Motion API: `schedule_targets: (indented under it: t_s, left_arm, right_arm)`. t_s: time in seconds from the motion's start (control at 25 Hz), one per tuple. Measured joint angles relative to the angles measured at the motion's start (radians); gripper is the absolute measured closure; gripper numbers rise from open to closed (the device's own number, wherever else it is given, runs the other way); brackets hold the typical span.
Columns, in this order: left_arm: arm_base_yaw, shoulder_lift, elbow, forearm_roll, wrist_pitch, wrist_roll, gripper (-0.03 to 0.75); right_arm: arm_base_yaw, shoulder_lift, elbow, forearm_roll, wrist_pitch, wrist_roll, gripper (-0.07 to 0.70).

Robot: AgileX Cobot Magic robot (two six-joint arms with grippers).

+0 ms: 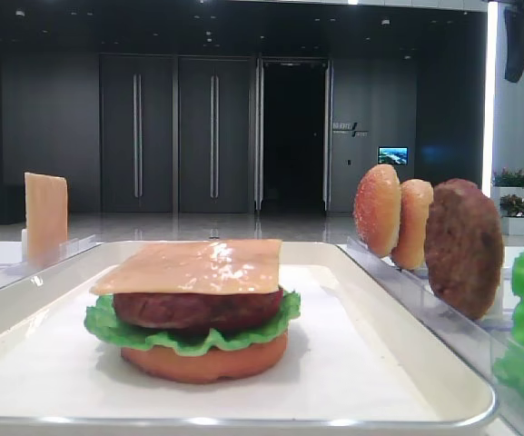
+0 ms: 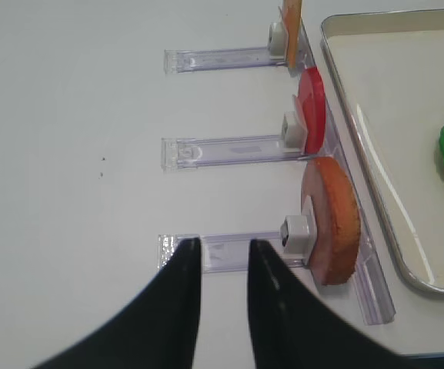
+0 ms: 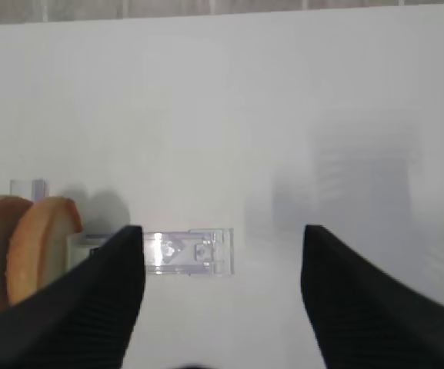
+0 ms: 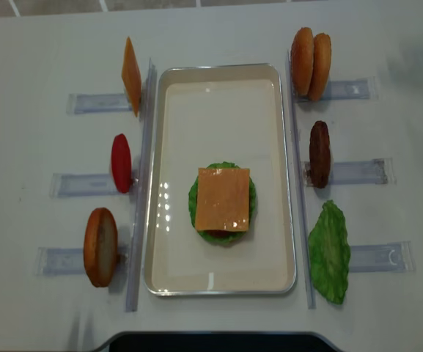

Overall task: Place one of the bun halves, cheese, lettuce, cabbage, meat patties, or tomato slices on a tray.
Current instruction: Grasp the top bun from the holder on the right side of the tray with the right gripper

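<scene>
On the worktop (image 4: 42,44): a pale, plain white surface is carrying everything, with clear plastic holders lying along both long sides of the tray.
Tray (image 4: 168,183): sitting at the middle, white, paper-lined, with a raised rim.
Stack on the tray: an orange-brown bun base (image 1: 205,361) is lying at the bottom, lettuce (image 1: 107,324) ruffling out over it, a meat patty (image 1: 198,309) sitting on that, and a cheese (image 1: 193,266) slice resting flat on top.
Right side: two bun halves (image 4: 310,63) are standing on edge at the far end, a second patty (image 4: 319,154) beside the middle, a loose lettuce leaf (image 4: 330,251) lying near.
Left side: a spare cheese slice (image 4: 131,75) far, a red tomato slice (image 4: 122,163) in the middle, a bun half (image 4: 100,246) near.
Room: dark panelled walls and tall doors are showing behind, with a glossy floor.
Right claw (image 3: 222,296): hanging spread wide over bare worktop, gripping nothing.
Left claw (image 2: 223,296): hovering beside the near bun half's holder, jaws narrowly parted, gripping nothing.
</scene>
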Motion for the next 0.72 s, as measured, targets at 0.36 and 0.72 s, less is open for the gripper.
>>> schedule_targets:
  t_s: [0.36,0.72]
  left_arm:
    - [0.0,0.0,0.0,0.0,0.0,0.0,0.557]
    - [0.0,0.0,0.0,0.0,0.0,0.0,0.557]
  right_arm:
    - [0.172,0.001,-0.006,-0.066,0.0,0.125,0.181]
    - [0.347,0.001,-0.006,-0.144,0.0,0.228,0.158]
